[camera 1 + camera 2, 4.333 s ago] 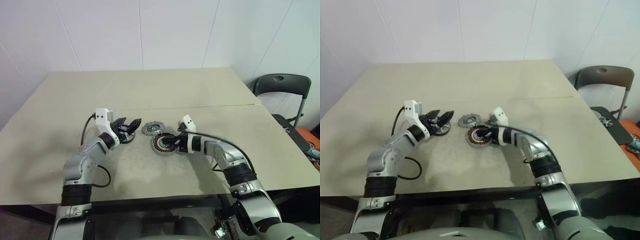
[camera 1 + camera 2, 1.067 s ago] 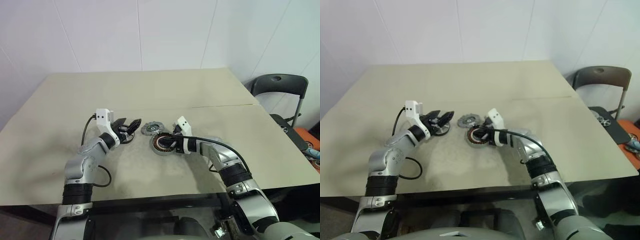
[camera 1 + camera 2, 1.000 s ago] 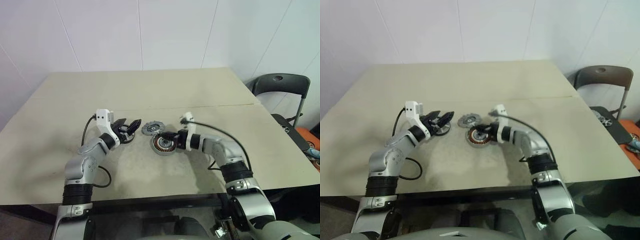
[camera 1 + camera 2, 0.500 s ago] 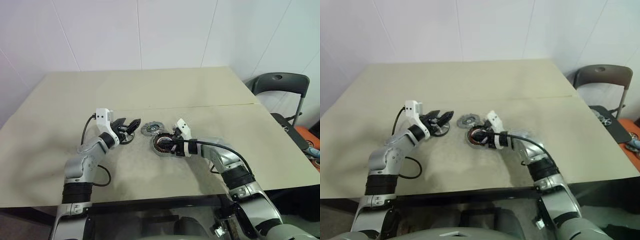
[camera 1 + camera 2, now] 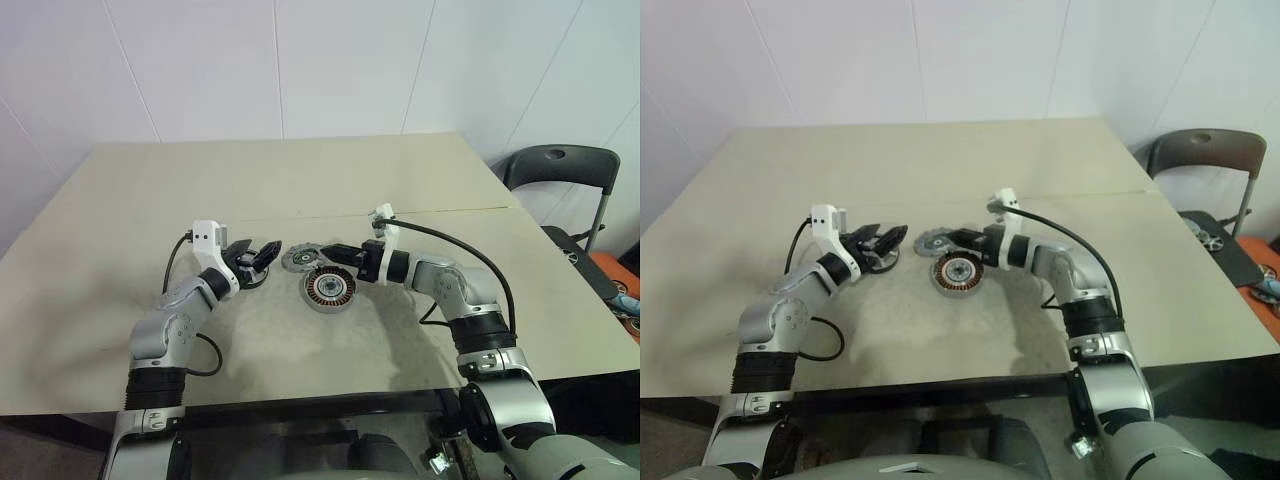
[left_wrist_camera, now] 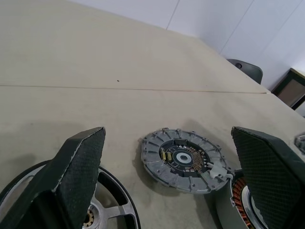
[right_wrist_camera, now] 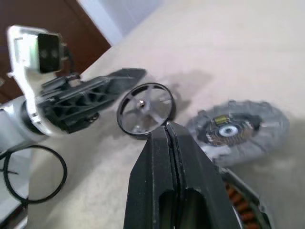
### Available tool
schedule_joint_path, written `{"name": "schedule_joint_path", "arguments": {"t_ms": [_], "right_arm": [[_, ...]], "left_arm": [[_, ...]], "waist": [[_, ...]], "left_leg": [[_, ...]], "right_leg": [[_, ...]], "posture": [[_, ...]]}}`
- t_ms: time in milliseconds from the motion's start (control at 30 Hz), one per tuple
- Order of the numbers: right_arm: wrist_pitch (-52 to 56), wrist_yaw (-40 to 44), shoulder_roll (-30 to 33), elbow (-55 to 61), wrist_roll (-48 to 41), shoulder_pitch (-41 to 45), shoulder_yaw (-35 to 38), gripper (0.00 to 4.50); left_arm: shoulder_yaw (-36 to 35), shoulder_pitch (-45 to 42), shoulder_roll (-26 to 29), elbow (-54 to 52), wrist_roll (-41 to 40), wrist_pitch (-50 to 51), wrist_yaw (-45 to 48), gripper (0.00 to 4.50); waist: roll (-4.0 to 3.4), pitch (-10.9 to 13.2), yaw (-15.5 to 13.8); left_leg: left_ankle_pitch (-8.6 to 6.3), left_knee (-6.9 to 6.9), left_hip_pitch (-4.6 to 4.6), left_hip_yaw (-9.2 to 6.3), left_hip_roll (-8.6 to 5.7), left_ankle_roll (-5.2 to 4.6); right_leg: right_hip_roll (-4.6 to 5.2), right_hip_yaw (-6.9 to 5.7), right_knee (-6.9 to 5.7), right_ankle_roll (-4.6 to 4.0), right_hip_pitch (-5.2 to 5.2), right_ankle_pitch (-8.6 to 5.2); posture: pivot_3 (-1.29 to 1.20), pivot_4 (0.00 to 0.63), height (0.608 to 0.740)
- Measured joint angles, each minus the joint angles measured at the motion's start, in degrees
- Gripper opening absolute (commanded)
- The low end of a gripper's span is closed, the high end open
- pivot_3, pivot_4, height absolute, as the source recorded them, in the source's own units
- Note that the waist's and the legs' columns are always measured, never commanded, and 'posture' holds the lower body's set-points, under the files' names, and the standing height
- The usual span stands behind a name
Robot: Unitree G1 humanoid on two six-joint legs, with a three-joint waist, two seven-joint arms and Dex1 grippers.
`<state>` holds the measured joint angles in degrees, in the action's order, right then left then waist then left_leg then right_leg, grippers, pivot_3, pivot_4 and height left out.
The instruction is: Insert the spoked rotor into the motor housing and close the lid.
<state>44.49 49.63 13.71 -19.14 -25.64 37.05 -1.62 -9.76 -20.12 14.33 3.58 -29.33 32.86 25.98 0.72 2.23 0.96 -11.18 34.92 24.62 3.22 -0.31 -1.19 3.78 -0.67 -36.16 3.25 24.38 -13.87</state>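
The spoked rotor [image 5: 254,277] sits on the table just under my left gripper [image 5: 258,256], which is open, its two fingers [image 6: 78,176] spread wide with nothing between them. To the right of the rotor the lid [image 5: 300,258] lies flat, inner face up. The motor housing [image 5: 330,290], with its copper coils, stands in front of the lid. My right gripper [image 5: 336,251] is shut and empty, hovering just behind the housing and beside the lid, pointing toward the left gripper. In the right wrist view its closed fingertips [image 7: 169,136] aim at the rotor [image 7: 145,109].
The beige table [image 5: 300,190] stretches far behind the parts and has a seam running across it. A grey chair [image 5: 560,175] stands off the right edge. A black cable loops from the left arm [image 5: 205,355] near the front edge.
My right gripper, still shut, has lifted away from the housing's centre and moved back toward the lid. The left gripper and the three parts have stayed put.
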Motion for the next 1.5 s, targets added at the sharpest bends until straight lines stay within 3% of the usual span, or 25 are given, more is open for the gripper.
{"name": "schedule_joint_path", "arguments": {"t_ms": [100,200,333,533,667,767,933,1133,1333,1500], "right_arm": [[-3.3,1.2,1.8,1.1,5.7,-3.9,-8.5,0.02],[-7.3,1.2,2.1,1.6,9.0,-4.8,-11.5,0.02],[-9.2,0.5,1.7,0.8,10.2,-4.7,-11.7,0.02],[0.0,1.9,1.0,2.2,1.6,-4.3,-4.2,0.02],[2.8,3.2,2.5,10.1,-1.1,-4.3,-4.1,0.02],[1.2,3.4,5.7,16.3,1.2,-4.6,-7.7,0.02],[-2.7,-3.3,4.3,17.4,5.9,-5.0,-8.9,0.02],[-5.1,-11.7,0.5,16.0,6.6,-2.2,-4.4,0.02],[-4.2,-11.3,0.4,16.0,6.2,-2.0,-4.5,0.02],[-3.6,-10.9,0.3,16.0,6.3,-2.0,-5.0,0.02]], "left_arm": [[0.0,0.1,-0.1,0.0,0.1,0.0,0.0,4.5],[0.0,0.2,-0.2,-0.2,0.1,0.0,0.0,4.5],[0.0,0.2,-0.2,-0.2,0.1,0.0,0.0,4.5],[-0.2,0.3,0.9,-0.6,-0.5,0.6,1.1,4.5],[-3.8,1.8,5.2,-6.0,-8.3,5.6,6.1,4.5],[-8.8,4.8,11.8,-10.4,-15.7,10.9,10.4,4.5],[-14.6,11.8,16.1,-10.8,-21.3,15.1,12.8,4.5],[-19.0,16.7,12.2,-5.7,-19.6,11.2,7.5,4.5],[-19.3,17.9,7.6,-4.8,-20.2,11.9,3.8,4.5],[-15.1,16.0,3.5,-4.7,-20.0,12.9,2.4,4.5]], "waist": [[0.0,0.0,0.0],[-0.04,0.0,0.1],[-0.01,-0.1,0.0],[-0.02,0.0,-0.1],[-0.06,0.0,0.3],[-0.1,0.0,0.7],[-0.12,0.0,1.5],[-0.1,0.0,1.2],[-0.1,0.0,1.2],[-0.1,0.0,1.2]], "left_leg": [[0.0,0.04,0.03,0.01,0.0,0.0],[0.0,0.13,-0.01,0.02,0.0,0.0],[0.0,0.11,-0.11,0.02,0.01,0.0],[0.0,0.11,-0.03,0.02,0.02,0.0],[0.0,0.04,0.09,0.01,0.05,0.0],[-0.01,0.03,0.09,0.02,0.06,0.02],[-0.02,0.08,0.03,0.03,0.06,0.02],[-0.02,0.03,0.04,0.04,0.07,0.03],[-0.02,-0.04,0.08,0.09,0.07,0.03],[-0.02,0.0,0.08,0.09,0.07,0.03]], "right_leg": [[0.0,0.0,0.0,0.0,0.02,0.0],[0.01,0.0,0.0,0.0,-0.04,0.01],[0.01,-0.01,-0.01,0.0,-0.12,0.05],[0.01,-0.02,-0.02,0.01,-0.03,0.07],[0.01,-0.02,-0.02,0.01,0.15,0.06],[0.01,-0.02,-0.02,-0.01,0.17,0.05],[0.04,-0.03,0.1,-0.08,0.16,0.1],[0.06,-0.1,0.12,-0.1,0.27,0.12],[0.11,-0.1,0.14,-0.1,0.19,0.12],[0.11,-0.1,0.11,-0.1,0.15,0.13]], "posture": [[0.0,0.0,0.74],[0.0,0.0,0.74],[0.0,0.0,0.74],[0.0,0.0,0.74],[0.0,0.0,0.74],[0.0,0.0,0.74],[0.0,0.0,0.74],[0.0,0.0,0.74],[0.0,0.0,0.74],[0.0,0.0,0.74]]}}
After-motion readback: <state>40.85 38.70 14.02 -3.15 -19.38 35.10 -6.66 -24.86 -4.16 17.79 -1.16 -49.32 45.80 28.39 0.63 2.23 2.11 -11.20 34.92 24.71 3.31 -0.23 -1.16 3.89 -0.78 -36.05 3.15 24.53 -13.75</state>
